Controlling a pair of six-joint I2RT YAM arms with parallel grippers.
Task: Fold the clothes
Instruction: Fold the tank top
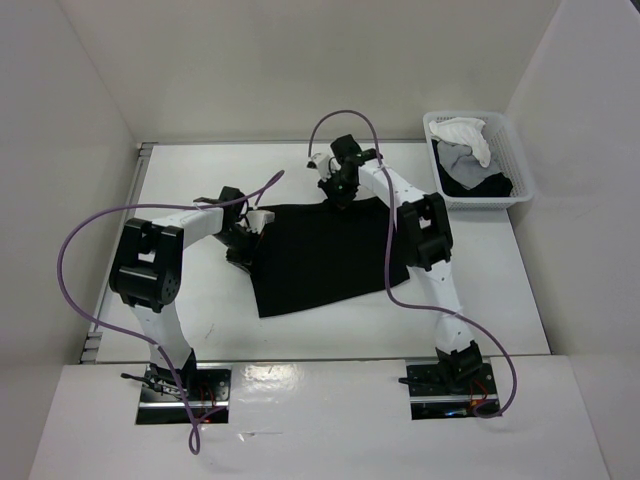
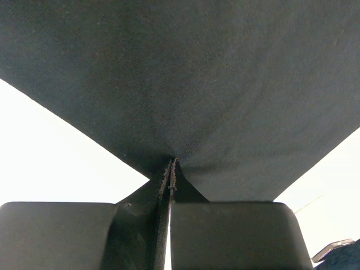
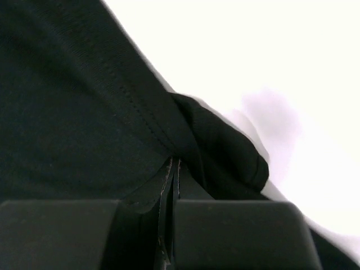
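**Item 1, black top** (image 1: 320,255). Plain soft fabric with no print. It lies spread mostly flat near the middle of the table, as a rough four-sided patch whose near edge runs askew. A stitched hem shows in the right wrist view.

**Item 2, left gripper** (image 1: 243,240). At the top's left edge. The jaws are pressed together on a pinch of the black fabric, which draws into a taut point at the fingertips (image 2: 175,169) in the left wrist view.

**Item 3, right gripper** (image 1: 335,192). At the top's far edge, towards its right corner. The jaws are closed on a small bunched fold of the same fabric.

**Item 4, table** (image 1: 200,300). White, smooth and matt, with faint scuff marks near the left arm. A metal strip runs along its left side.

**Item 5, basket** (image 1: 520,190). White plastic lattice at the far right corner of the table, well apart from the top. It holds a white garment (image 1: 462,133) uppermost, a grey garment (image 1: 456,160) beneath it, and some dark cloth at the bottom.

**Item 6, walls** (image 1: 300,60). Plain white panels enclose the table at the back and on both sides.

**Item 7, cables** (image 1: 80,240). Purple, one looping loosely off each arm.

**Item 8, base plates** (image 1: 185,400). Dark metal, at the near edge, one under each arm.
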